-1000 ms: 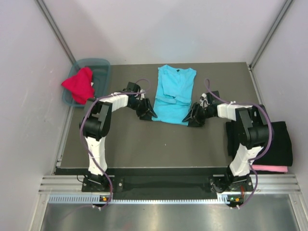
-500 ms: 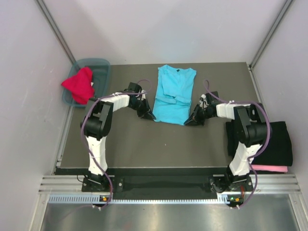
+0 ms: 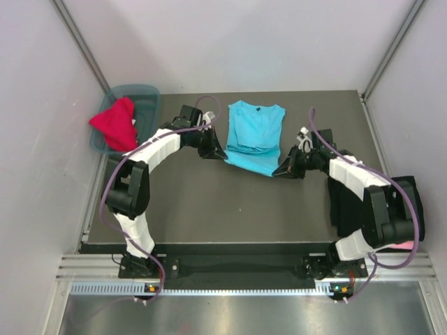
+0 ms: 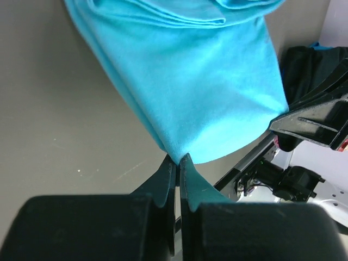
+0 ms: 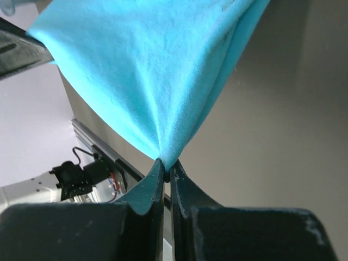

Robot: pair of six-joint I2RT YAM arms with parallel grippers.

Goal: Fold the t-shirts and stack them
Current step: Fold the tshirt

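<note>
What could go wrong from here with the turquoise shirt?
1. The left tool and the right tool each pinch only a small tip of the shirt at its near hem, so the cloth may slip out during the fold.
2. The layers farther up lie loosely folded. Pulling the hem could drag them open.
3. If the two tools move unevenly, the fold may come out skewed.

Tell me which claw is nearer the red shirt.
Left. The left claw pinches the turquoise shirt on the side toward the red shirt; right claw pinches its far side.
</note>
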